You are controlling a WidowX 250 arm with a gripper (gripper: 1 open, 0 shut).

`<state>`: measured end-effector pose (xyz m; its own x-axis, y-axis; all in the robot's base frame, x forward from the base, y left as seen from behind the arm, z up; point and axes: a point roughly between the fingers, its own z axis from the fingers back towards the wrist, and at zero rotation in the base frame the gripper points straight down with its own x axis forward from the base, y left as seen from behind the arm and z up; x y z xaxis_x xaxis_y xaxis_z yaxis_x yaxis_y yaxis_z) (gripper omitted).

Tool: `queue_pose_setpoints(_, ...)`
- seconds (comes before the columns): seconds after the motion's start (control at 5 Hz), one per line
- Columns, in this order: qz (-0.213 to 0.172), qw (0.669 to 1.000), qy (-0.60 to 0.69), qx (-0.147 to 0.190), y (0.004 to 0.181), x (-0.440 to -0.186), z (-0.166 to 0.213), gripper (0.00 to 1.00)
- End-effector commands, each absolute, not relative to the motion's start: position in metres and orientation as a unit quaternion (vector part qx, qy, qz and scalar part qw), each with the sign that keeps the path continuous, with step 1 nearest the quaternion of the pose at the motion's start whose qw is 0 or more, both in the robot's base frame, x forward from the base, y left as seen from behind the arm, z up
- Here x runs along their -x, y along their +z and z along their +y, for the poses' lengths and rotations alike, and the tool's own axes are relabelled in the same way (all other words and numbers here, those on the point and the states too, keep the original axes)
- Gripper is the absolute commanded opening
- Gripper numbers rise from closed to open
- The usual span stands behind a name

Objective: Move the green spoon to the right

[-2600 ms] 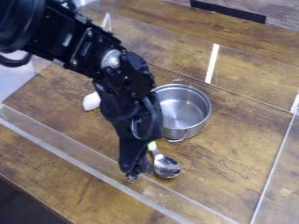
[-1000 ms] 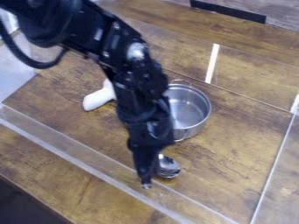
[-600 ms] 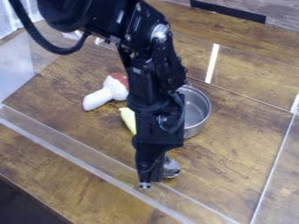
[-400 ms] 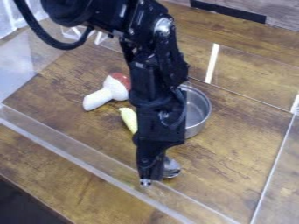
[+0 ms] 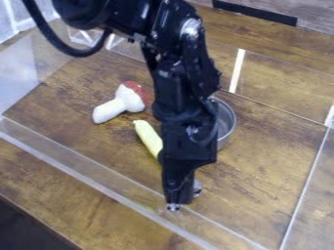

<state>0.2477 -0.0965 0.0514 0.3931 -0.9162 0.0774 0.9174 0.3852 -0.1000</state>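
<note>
Shifted rightward, gripper (jaws together) at lower centre | green spoon best nudged low, gently, toward right of frame

no readable text, no legible labels, no brands, no numbers, no signs

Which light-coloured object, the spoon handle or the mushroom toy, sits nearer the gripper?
The yellow-green spoon handle: it runs right up to the arm, unlike the mushroom toy.
</note>
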Motion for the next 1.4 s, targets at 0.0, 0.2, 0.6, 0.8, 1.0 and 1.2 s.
queue_pose_setpoints(0.0,-0.023,0.848,-0.525,0.066,0.048,-0.254,-0.083,0.0)
queue_pose_setpoints(0.2,-0.019,0.858,-0.509,0.07,0.038,-0.252,-0.075,0.0)
queue_pose_setpoints(0.6,-0.012,0.875,-0.479,0.072,0.051,-0.243,-0.075,0.0)
queue_pose_setpoints(0.8,-0.007,0.868,-0.491,0.075,0.053,-0.234,-0.073,0.0)
queue_pose_setpoints(1.0,-0.001,0.859,-0.505,0.078,0.053,-0.229,-0.073,0.0)
queue_pose_setpoints(1.2,0.005,0.858,-0.507,0.082,0.059,-0.23,-0.079,0.0)
